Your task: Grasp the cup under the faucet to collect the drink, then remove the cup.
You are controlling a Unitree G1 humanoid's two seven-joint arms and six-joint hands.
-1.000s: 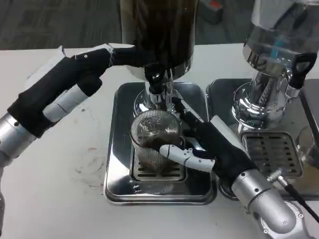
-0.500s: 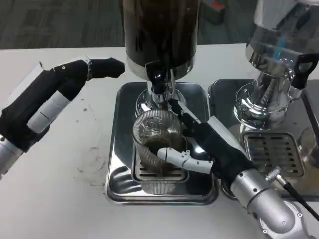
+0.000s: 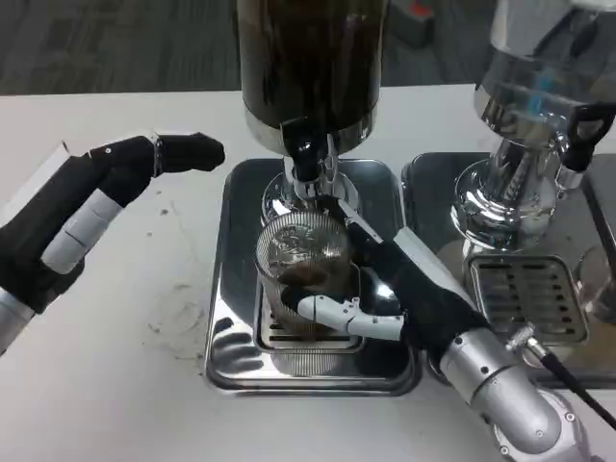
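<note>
Table (image 3: 125,385) white, floor perhaps carpeted.

Drinks counter: two dispensers (image 3: 310,87), drip trays (image 3: 231,289)

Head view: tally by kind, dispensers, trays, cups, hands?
Dispensers: 2 (dark, clear)
Drip trays: 2 (left, right)
Cups: 2
Hands: 2 (left hand, right hand)
Total: 8

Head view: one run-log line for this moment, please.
right hand grips cup | cup under faucet, on tray | left hand free
</note>
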